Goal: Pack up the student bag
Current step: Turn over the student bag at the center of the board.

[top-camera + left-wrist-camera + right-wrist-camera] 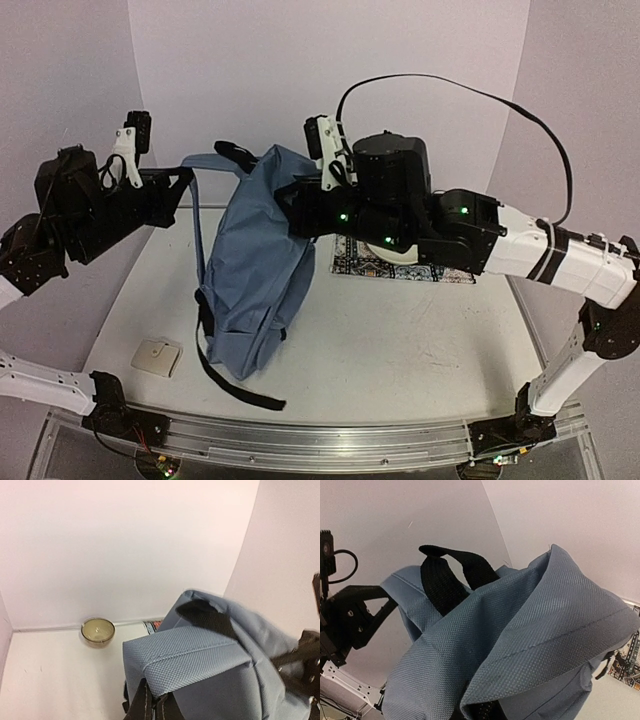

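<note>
Student bag (255,260) hangs over the tabletop's (400,340) left half. Left tool (187,174) is pinching its padded strap (190,650), right tool (298,205) its top fabric. I'd spread those 2 evenly and gently.

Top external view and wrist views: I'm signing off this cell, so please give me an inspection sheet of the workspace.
Surface: white table, matte.
Job's things: student bag held up by its top, lower end on the table.
Clutter: beige square item near the front left; patterned mat behind the bag; tan bowl by the back wall.
Grippers: left gripper shut on the bag's shoulder strap; right gripper shut on its top fabric.
Cables: black cable loops high on the right.
Surroundings: pale walls.
</note>
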Controlling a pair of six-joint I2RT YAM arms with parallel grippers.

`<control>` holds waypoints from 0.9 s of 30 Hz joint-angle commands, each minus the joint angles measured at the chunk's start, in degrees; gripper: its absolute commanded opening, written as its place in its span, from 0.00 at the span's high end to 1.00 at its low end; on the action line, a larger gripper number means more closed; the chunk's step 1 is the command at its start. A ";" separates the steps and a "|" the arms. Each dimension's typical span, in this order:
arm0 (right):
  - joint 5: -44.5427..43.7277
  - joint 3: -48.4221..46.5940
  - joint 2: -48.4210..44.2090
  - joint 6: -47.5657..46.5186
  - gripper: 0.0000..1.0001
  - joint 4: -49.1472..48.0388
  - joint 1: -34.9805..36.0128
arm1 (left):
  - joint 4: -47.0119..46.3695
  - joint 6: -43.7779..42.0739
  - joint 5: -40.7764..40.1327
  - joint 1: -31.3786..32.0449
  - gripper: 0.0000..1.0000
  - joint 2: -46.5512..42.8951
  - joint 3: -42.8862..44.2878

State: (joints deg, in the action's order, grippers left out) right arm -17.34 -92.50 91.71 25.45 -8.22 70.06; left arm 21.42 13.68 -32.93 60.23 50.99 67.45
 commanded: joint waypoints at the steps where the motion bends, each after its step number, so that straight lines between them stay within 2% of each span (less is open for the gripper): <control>1: 0.19 0.05 -1.61 -2.65 1.00 -15.47 0.41 | -5.50 -4.58 -5.07 -0.44 1.00 1.67 10.65; 5: -3.64 9.07 -4.63 0.00 1.00 -17.22 -0.38 | -3.60 -4.27 0.67 -0.46 1.00 5.36 12.83; 9: -7.57 20.01 -9.19 4.52 1.00 -18.97 -0.99 | -2.31 -1.96 11.40 -0.46 1.00 10.04 12.06; 16: -15.15 37.73 -13.10 13.44 1.00 -19.75 -1.53 | -4.02 6.04 26.39 -0.37 1.00 17.80 4.40; 22: -19.24 46.94 -12.22 20.71 1.00 -19.83 -2.99 | -11.92 12.62 38.61 -0.26 0.97 22.58 -3.65; 27: -19.76 50.68 -10.73 22.03 0.87 -19.54 -3.77 | -19.15 16.98 43.94 1.21 0.96 27.18 -6.65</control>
State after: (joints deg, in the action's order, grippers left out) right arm -33.19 -44.07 79.70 44.19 -27.37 67.47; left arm 13.17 24.70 2.06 59.98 76.43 62.10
